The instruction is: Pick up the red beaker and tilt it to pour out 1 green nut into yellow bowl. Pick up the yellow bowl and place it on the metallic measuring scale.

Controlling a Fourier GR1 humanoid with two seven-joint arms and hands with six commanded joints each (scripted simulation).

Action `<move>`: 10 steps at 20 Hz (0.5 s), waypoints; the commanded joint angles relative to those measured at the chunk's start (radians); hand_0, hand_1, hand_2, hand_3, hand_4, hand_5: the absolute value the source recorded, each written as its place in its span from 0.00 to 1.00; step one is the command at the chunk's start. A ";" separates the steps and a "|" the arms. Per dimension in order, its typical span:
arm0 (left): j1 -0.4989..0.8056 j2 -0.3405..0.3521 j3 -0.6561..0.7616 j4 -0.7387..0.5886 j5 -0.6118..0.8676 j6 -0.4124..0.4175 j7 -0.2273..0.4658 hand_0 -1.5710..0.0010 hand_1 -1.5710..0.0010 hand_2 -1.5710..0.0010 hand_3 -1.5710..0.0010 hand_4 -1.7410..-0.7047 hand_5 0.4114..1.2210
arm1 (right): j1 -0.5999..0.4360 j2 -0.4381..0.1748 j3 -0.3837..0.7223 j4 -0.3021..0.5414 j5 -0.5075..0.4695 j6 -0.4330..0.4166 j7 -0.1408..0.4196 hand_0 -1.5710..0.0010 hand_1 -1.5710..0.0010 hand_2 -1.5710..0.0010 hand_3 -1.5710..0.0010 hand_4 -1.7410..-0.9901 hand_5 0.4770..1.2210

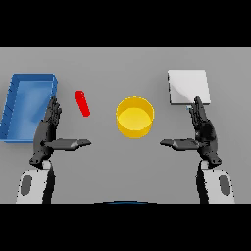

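From the head view I see the red beaker standing upright on the grey counter, between the blue tray and the yellow bowl at centre. The metallic measuring scale sits far right. My left hand hovers by the tray, my right hand just below the scale; both have fingers straight and thumbs out, holding nothing.

beaker red | bowl yellow | tray blue | scale pale silver-grey | table grey | hands dark
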State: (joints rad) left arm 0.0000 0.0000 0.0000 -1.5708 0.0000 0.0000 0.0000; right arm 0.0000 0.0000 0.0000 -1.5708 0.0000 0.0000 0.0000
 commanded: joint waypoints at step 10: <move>0.122 0.049 -0.094 -0.152 -0.094 -0.030 -0.014 1.00 1.00 1.00 1.00 0.52 0.32 | 0.032 -0.084 0.063 -0.055 0.149 -0.011 -0.043 1.00 1.00 1.00 1.00 0.73 0.14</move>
State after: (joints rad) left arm 0.1212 0.0490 -0.0944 -1.7228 -0.0935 -0.0297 -0.0165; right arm 0.0314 -0.0838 0.0627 -1.6260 0.1490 -0.0113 -0.0444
